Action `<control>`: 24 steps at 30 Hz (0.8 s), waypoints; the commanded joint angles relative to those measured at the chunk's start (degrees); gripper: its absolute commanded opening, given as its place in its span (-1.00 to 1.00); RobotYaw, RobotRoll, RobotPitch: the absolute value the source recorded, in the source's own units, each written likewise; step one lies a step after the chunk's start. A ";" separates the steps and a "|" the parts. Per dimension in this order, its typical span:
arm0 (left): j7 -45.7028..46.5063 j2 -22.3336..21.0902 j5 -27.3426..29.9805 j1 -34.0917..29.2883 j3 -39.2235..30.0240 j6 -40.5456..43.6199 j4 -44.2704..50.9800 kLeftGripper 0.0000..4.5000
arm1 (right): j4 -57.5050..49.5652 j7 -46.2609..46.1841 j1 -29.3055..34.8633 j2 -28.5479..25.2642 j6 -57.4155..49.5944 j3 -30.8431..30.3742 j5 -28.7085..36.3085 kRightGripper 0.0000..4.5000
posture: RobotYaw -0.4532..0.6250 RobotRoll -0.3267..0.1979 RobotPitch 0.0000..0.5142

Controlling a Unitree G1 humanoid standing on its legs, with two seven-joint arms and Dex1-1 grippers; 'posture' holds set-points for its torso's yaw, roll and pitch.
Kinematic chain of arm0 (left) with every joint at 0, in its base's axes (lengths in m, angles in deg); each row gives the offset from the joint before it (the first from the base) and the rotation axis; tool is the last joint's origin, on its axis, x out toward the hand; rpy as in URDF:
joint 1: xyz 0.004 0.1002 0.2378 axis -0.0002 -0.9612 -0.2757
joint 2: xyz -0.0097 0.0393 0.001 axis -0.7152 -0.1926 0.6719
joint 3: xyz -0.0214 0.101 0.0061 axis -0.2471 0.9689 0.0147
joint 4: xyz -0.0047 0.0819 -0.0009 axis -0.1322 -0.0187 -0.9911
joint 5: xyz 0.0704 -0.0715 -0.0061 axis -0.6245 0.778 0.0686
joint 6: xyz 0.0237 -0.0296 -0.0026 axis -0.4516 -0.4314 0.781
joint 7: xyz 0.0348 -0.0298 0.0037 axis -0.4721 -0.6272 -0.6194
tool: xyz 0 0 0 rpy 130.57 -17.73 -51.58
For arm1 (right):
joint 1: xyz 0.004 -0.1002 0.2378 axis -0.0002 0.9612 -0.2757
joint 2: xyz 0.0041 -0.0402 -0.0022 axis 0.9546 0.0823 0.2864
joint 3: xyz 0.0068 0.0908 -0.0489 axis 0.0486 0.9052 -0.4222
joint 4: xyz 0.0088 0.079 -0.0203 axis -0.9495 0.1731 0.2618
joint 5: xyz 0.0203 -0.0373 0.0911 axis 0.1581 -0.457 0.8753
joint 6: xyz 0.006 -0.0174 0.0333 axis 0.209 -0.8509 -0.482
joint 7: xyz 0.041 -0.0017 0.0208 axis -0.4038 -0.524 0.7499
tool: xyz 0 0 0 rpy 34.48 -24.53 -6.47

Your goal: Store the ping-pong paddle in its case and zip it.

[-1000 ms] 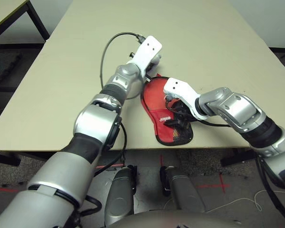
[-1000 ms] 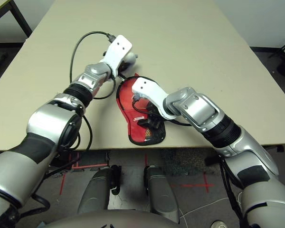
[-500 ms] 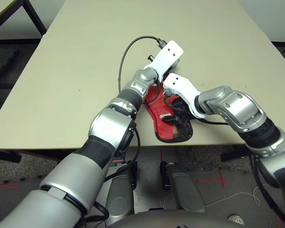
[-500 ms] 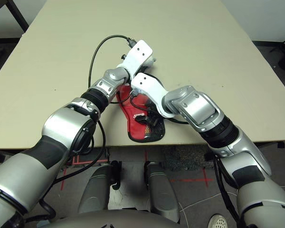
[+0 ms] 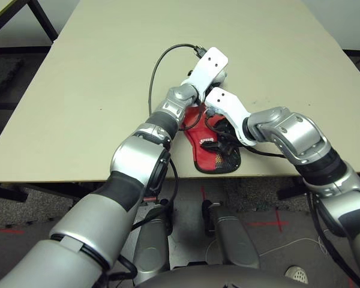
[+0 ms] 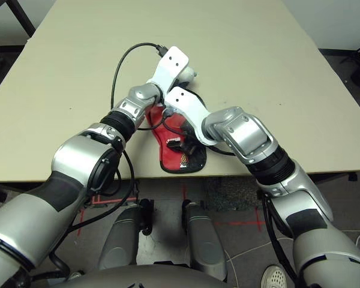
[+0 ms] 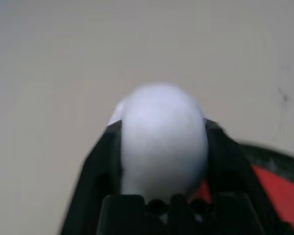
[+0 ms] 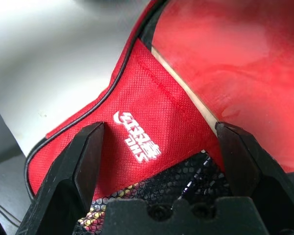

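Near the desk (image 5: 78, 90) edge lies your case (image 5: 213, 157), paddle (image 8: 235, 63) inside. Left end effector (image 7: 159, 147), clamped a second ago, now brackets the pompom (image 7: 159, 139) loosely; right end effector (image 8: 161, 161) hovers apart. Zipping looks unfinished.

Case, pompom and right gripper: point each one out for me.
case (image 8: 147, 122): right wrist view, red fabric above the white logo.
pompom (image 7: 161, 137): left wrist view, middle of the white ball.
right gripper (image 8: 161, 142): right wrist view, between its fingertips.

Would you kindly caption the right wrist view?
Open right hand poised over the red case, paddle inside.
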 commanded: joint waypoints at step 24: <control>-24.54 -11.18 2.90 -9.32 2.46 8.87 11.93 0.99 | 14.53 2.95 -10.25 0.05 4.55 4.21 0.68 1.00 | -0.07 0.25 -0.24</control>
